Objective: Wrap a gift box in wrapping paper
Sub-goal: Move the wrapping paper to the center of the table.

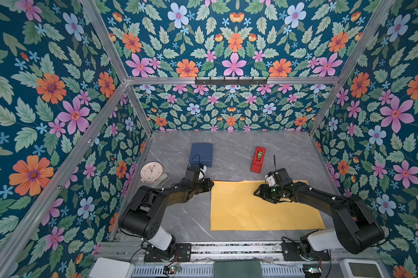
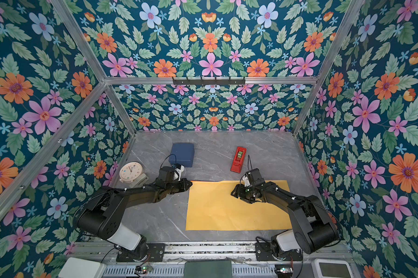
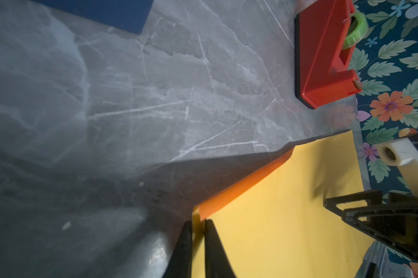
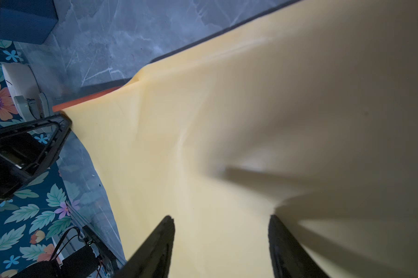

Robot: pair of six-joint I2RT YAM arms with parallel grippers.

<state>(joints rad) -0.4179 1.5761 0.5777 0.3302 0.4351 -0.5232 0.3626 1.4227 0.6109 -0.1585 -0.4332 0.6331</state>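
The wrapping paper [image 1: 263,211] [image 2: 237,211] lies yellow side up on the near half of the grey table. My left gripper [image 1: 211,185] [image 2: 190,185] is at the paper's far left corner. In the left wrist view this gripper [image 3: 198,223] is shut on that corner of the paper [image 3: 287,216], which is raised and shows its orange underside. My right gripper [image 1: 257,191] [image 2: 234,191] is over the sheet's far half, near the middle. In the right wrist view it [image 4: 221,219] stands open above the buckled paper [image 4: 227,120]. The navy gift box [image 1: 200,154] [image 2: 182,154] [image 3: 102,12] [image 4: 22,21] rests at the far left, apart from the paper.
A red tape dispenser [image 1: 258,159] [image 2: 238,159] [image 3: 323,55] lies beyond the paper's far edge. A round cream clock [image 1: 151,173] [image 2: 130,173] stands by the left wall next to my left arm. Flowered walls close in three sides of the table.
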